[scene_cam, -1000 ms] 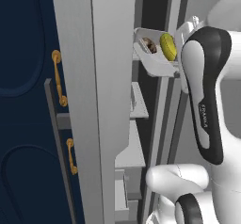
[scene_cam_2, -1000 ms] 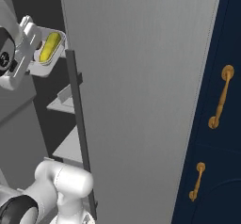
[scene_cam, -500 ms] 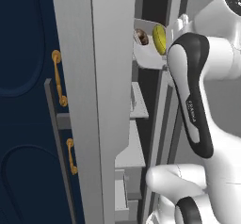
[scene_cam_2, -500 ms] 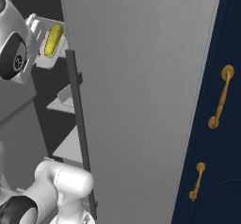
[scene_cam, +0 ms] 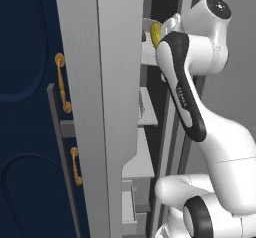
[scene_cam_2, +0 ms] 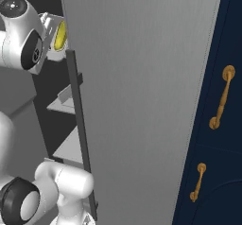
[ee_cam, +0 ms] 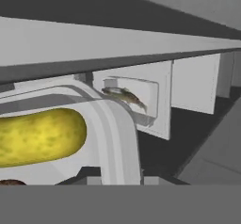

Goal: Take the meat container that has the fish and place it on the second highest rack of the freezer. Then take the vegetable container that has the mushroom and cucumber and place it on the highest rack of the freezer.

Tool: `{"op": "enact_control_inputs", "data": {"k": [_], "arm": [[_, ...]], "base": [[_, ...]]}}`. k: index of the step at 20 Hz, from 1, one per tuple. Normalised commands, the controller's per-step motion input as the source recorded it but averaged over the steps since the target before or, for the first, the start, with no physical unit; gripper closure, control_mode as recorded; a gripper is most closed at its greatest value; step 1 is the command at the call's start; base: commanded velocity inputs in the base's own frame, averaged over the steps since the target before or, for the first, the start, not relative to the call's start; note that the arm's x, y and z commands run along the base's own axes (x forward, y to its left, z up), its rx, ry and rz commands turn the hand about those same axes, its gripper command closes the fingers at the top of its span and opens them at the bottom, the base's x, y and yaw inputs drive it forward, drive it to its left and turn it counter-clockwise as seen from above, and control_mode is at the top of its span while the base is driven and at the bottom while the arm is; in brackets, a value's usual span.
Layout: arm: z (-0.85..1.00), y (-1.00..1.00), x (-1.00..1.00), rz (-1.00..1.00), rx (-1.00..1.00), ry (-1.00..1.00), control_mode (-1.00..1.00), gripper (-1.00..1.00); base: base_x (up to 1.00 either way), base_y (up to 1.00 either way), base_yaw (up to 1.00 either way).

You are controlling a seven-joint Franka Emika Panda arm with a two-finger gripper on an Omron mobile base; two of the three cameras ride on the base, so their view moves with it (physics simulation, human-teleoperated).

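The vegetable container [scene_cam: 150,28] is a white tray held high at the freezer's opening, with my gripper [scene_cam: 165,28] shut on its edge. The yellow-green cucumber [ee_cam: 40,136] lies in it, and a sliver of the brown mushroom [ee_cam: 9,182] shows beside it. In the right base view the tray [scene_cam_2: 51,30] and cucumber [scene_cam_2: 60,34] show just left of the grey freezer door [scene_cam_2: 142,101]. Deeper inside, the fish [ee_cam: 124,96] lies in its own white container [ee_cam: 155,100] on a shelf. A pale upright panel [ee_cam: 117,39] runs beside my tray.
The open freezer door [scene_cam: 105,107] stands close on the left, its dark bar handle [scene_cam_2: 78,125] on the outer side, away from my arm. Lower pale shelves [scene_cam: 147,109] [scene_cam_2: 71,146] sit below the tray. Navy cabinets with gold handles [scene_cam_2: 222,96] [scene_cam: 62,82] flank the freezer.
My arm has risen and reached further in, carrying the vegetable container upward and deeper into the freezer's top part.
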Motion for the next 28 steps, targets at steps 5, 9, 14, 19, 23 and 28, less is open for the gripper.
{"op": "enact_control_inputs", "data": {"k": [5,9,14,19,23,28], "arm": [[-0.09,0.0,0.73,0.0,0.0,0.0,-1.0,1.0],[-0.14,0.0,0.6,0.0,0.0,0.0,-1.0,1.0],[-0.17,0.0,0.61,-0.03,0.0,0.02,-1.0,1.0],[-0.09,0.07,0.62,-0.01,0.0,0.05,-1.0,1.0],[-0.01,0.03,0.71,0.0,0.0,0.07,-1.0,1.0],[-0.05,0.0,0.57,0.0,0.0,0.04,-1.0,1.0]], "base": [[0.0,0.0,0.0],[0.0,0.0,0.0],[0.0,0.0,0.0],[0.0,0.0,0.0],[0.0,0.0,0.0],[0.0,0.0,0.0]]}}
